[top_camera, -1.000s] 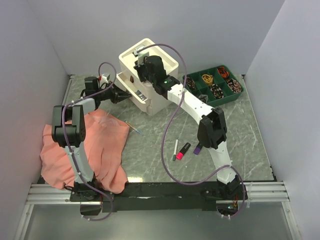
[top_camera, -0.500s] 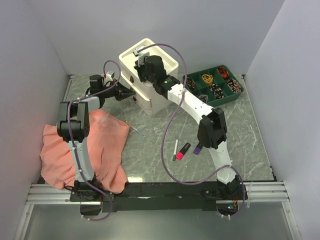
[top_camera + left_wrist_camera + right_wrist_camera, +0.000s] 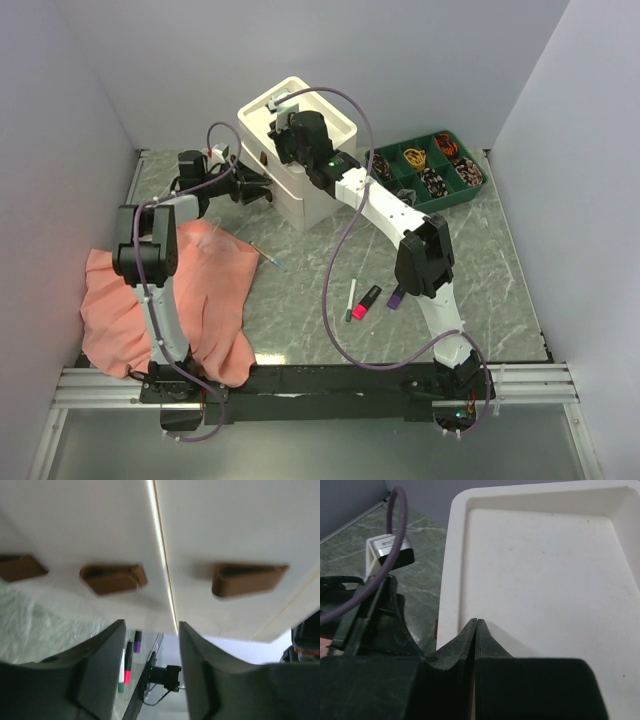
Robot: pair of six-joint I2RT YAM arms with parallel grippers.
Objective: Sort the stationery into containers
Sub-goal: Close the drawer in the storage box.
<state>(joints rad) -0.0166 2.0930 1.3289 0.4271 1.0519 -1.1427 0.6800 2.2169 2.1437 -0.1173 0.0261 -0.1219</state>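
Observation:
The cream-white cabinet (image 3: 300, 150) stands at the back with all three drawers pushed in. My left gripper (image 3: 262, 192) is open just off its front face. In the left wrist view the left gripper (image 3: 152, 627) holds nothing, with the brown drawer handles (image 3: 114, 578) close ahead. My right gripper (image 3: 285, 125) rests shut on the cabinet's recessed top (image 3: 545, 570); its tips (image 3: 476, 622) are pressed together and empty. On the table lie a green-capped marker (image 3: 351, 298), a pink highlighter (image 3: 367, 302), a purple highlighter (image 3: 396, 296) and a thin pen (image 3: 268, 257).
A salmon-pink cloth (image 3: 170, 300) covers the near left of the table under the left arm. A green compartment tray (image 3: 430, 170) with small items stands at the back right. White walls close in the table on three sides.
A drawer that stood pulled out has been pushed in by the left gripper. That gripper then opened from shut. The right arm has not moved.

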